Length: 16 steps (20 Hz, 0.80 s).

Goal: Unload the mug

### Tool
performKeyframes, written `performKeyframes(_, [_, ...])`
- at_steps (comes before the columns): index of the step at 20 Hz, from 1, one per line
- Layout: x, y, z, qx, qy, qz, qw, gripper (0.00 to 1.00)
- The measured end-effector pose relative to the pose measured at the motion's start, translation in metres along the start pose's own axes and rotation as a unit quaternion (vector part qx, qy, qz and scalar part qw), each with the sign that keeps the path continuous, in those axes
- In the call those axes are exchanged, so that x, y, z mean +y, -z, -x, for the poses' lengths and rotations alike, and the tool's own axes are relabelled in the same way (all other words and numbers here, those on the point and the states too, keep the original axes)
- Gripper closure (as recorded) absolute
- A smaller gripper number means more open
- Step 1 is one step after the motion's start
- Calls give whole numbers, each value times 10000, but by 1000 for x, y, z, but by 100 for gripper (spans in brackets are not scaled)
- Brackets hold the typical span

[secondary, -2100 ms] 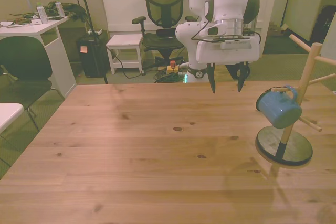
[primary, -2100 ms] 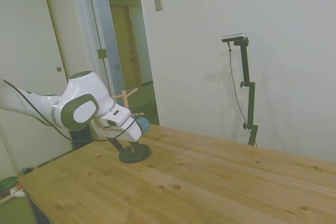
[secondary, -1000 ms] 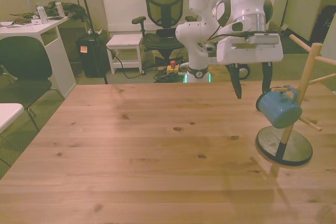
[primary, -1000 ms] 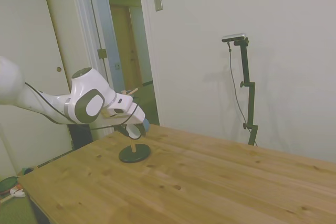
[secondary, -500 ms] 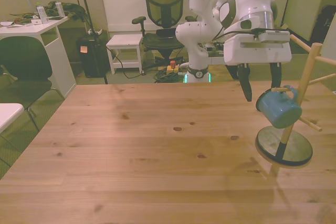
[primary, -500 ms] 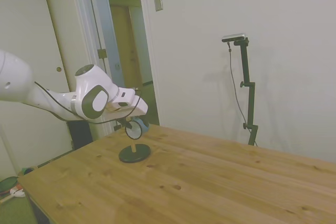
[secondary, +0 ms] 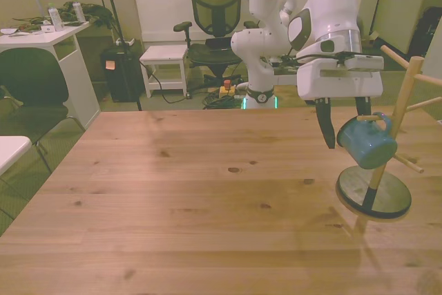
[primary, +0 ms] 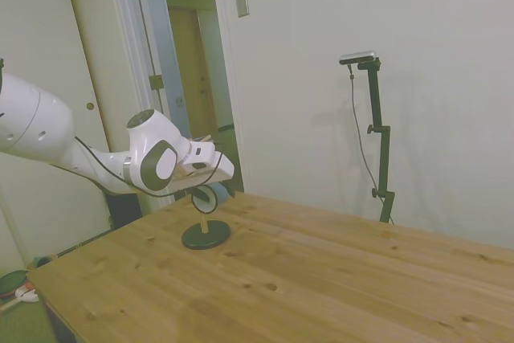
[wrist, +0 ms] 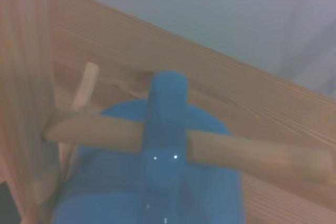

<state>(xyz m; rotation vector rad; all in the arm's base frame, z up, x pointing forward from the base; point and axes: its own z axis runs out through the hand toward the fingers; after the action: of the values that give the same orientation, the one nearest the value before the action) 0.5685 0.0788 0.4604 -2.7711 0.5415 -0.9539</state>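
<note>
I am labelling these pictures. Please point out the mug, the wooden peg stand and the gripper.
mug [secondary: 368,145]: front view, on its blue side wall.
wooden peg stand [secondary: 402,99]: front view, on its upright post.
gripper [secondary: 346,131]: front view, midway between its fingertips.

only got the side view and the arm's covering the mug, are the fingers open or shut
Observer: Open. In the front view the gripper has one finger hanging beside the mug on the front view's left, the other partly hidden behind its top.
Operator: is it hanging on a peg
Observer: Yes. The wrist view shows the blue handle looped over a wooden peg of the stand.
</note>
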Motion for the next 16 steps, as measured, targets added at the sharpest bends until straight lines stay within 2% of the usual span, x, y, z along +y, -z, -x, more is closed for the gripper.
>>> performKeyframes(9, [-3,-3,-8,41,6,-27,10000,0])
performKeyframes(10, [-2,-3,-8,40,8,-23,10000,100])
performKeyframes(16, [-3,-4,-7,40,61,-6,10000,100])
